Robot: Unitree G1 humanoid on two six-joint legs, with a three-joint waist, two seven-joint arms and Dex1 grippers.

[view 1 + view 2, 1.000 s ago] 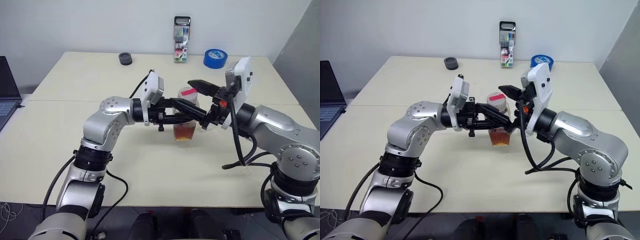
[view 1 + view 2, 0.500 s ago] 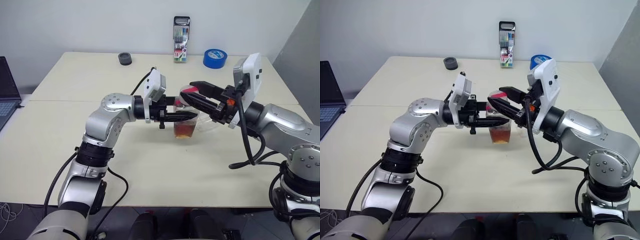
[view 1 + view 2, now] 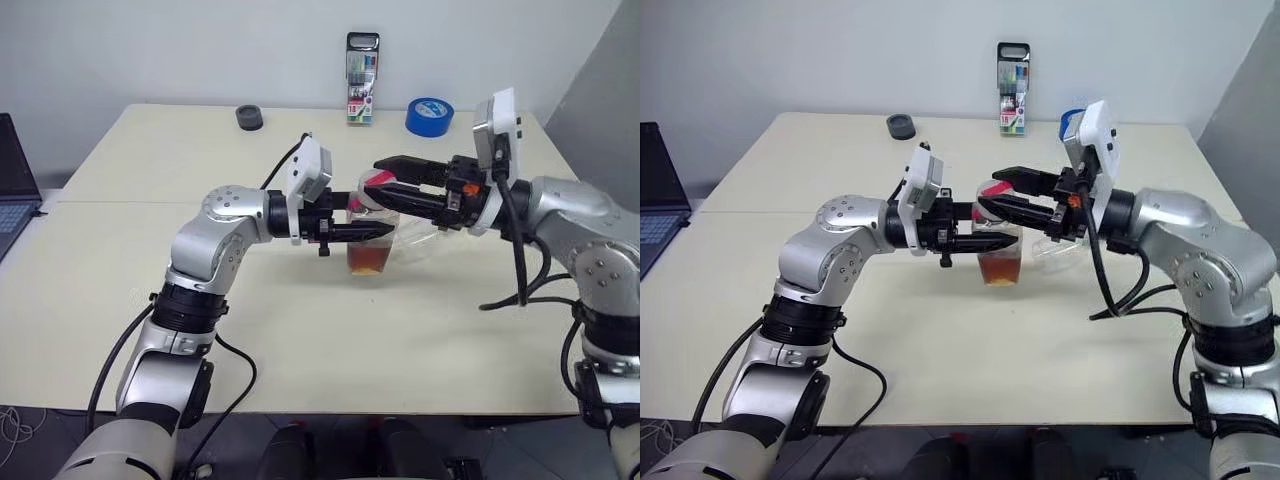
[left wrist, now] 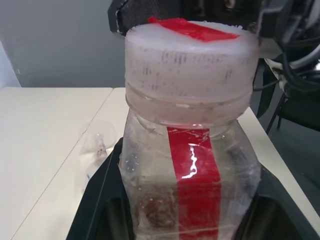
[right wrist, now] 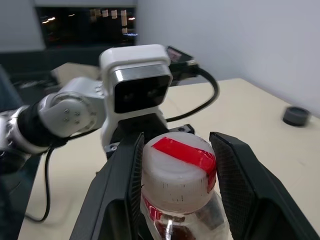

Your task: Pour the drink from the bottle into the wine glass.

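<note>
The small clear bottle (image 3: 372,240) is held up off the table (image 3: 300,330), its red label strip (image 4: 195,175) facing the left wrist camera. The amber drink (image 3: 370,261) fills its lower part. My left gripper (image 3: 388,232) reaches in level from the left and is shut on the bottle's body. My right gripper (image 5: 177,170) comes in level from the right, a finger pressed on each side of the white and red cap (image 3: 377,184). The clear wine glass (image 3: 1056,246) rests just right of the bottle, partly under my right gripper, and seems to lie on its side.
At the table's far edge stand a tall marker pack (image 3: 363,66), a blue tape roll (image 3: 430,116) and a small black round object (image 3: 250,117). A laptop (image 3: 12,190) sits off the table's left side.
My right gripper has swung level and its fingers, spread above the cap a second ago, have closed onto it. The left gripper and the bottle have stayed put.
</note>
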